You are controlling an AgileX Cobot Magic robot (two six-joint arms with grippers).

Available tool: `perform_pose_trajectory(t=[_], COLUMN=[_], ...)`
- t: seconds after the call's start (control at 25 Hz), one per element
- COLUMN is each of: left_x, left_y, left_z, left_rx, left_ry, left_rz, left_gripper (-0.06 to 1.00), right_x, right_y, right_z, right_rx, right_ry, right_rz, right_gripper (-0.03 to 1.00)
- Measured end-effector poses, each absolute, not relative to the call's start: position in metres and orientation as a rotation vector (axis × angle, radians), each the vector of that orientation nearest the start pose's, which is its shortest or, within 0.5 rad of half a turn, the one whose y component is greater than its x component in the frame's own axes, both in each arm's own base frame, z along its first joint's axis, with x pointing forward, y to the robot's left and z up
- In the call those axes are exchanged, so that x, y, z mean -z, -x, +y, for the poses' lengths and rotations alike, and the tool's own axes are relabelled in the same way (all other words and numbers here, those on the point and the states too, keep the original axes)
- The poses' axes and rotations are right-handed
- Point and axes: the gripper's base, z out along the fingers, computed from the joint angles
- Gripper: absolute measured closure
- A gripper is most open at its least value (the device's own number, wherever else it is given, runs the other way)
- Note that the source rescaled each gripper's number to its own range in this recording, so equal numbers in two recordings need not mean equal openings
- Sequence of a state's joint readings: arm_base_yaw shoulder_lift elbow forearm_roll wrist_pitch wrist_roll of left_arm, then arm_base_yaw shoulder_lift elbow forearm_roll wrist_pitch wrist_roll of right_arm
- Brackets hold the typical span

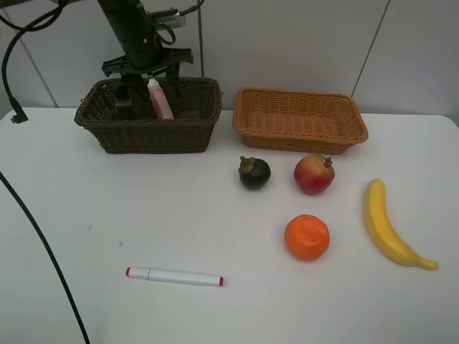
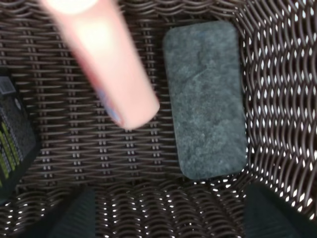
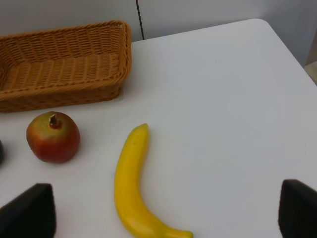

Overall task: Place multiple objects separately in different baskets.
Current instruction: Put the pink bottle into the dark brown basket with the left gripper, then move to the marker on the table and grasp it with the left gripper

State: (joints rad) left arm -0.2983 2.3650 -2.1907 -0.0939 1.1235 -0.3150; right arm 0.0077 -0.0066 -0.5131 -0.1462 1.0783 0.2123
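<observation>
Dark brown basket (image 1: 143, 136): far left on counter
Left end effector (image 1: 147, 80): above basket, jaws apart, gripping nothing; best lifted straight up, clear of bottle and rim
Small pink bottle (image 1: 161, 102): inside basket, leaning, free
Black eraser block (image 2: 205, 99): flat beside it

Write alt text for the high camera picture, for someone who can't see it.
The left gripper hangs over the dark brown basket, a small pink bottle leaning inside it. The tan basket is empty; mangosteen, red fruit, orange, banana and marker lie on the table.
</observation>
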Motion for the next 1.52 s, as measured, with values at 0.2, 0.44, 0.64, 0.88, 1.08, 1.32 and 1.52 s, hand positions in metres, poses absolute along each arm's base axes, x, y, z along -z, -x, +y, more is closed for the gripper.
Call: perform_pose_trajectory(t=[0.2, 0.44, 0.64, 0.88, 1.08, 1.32, 1.52], left_x=[-0.208, -0.244, -0.273, -0.290, -0.311, -0.288, -0.236], left_y=[-0.485, -0.479, -0.460, -0.434, -0.395, -0.355, -0.313], left_z=[-0.159, -0.165, -0.195, -0.237, -0.277, -0.308, -0.320], left_rx=[0.300, 0.322, 0.340, 0.282, 0.181, 0.111, 0.044], left_ry=[0.058, -0.208, -0.531, -0.797, -0.953, -1.131, -1.323], left_rz=[2.840, 2.773, 2.659, 2.555, 2.465, 2.493, 2.619], left_gripper=[0.14, 0.13, 0.13, 0.13, 0.13, 0.13, 0.13], right_x=[-0.280, -0.280, -0.280, -0.280, -0.280, -0.280, -0.280], right_y=[0.009, 0.009, 0.009, 0.009, 0.009, 0.009, 0.009], right_z=[-0.012, -0.012, -0.012, -0.012, -0.012, -0.012, -0.012], right_rx=[0.037, 0.037, 0.037, 0.037, 0.037, 0.037, 0.037], right_ry=[-0.218, -0.218, -0.218, -0.218, -0.218, -0.218, -0.218], right_rz=[2.022, 2.022, 2.022, 2.022, 2.022, 2.022, 2.022], right_gripper=[-0.02, -0.02, -0.02, -0.02, -0.02, -0.02, -0.02])
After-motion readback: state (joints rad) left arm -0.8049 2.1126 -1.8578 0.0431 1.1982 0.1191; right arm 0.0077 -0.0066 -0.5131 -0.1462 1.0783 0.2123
